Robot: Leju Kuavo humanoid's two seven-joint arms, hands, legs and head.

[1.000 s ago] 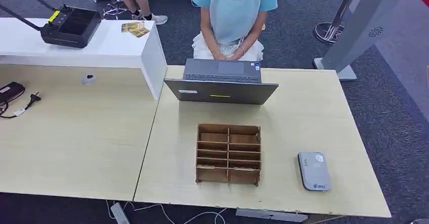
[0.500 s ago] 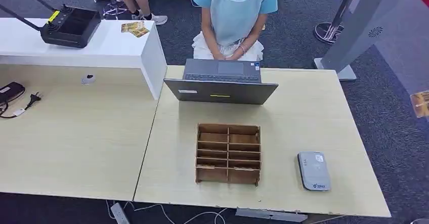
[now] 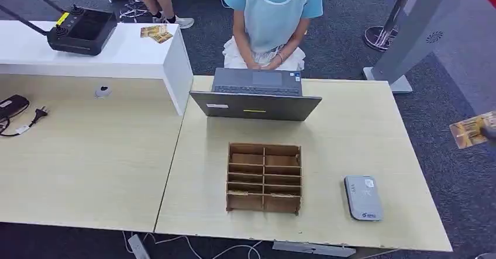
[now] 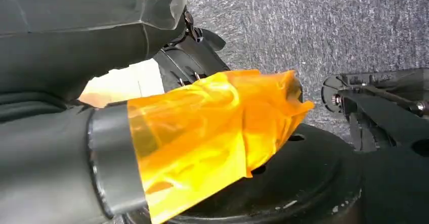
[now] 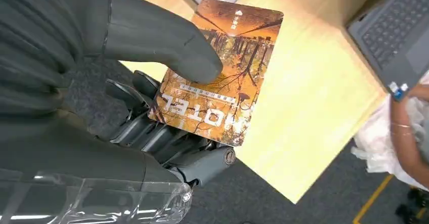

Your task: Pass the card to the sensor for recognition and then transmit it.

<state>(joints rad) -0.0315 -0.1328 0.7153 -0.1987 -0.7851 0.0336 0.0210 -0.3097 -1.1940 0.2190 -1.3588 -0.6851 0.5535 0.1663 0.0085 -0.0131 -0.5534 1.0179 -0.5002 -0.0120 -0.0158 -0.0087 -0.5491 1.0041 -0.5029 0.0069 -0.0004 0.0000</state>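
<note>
Further in from the right now, the right hand [image 5: 152, 97] pinches the card [image 3: 471, 130] (orange, printed) beside the table [image 3: 362, 124].

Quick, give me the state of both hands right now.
Left hand: cannot be told; orange film hides the fingers.
Right hand: holding the card, thumb pressed on its face.

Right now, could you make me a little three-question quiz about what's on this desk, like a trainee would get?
1. True or false: the right hand holds the card.
2. What sits on the table nearest the wooden organizer? A laptop; B grey sensor.
3. Fill in: a person sits behind the ____.

Key: 1 true; 2 A; 3 laptop.
</note>
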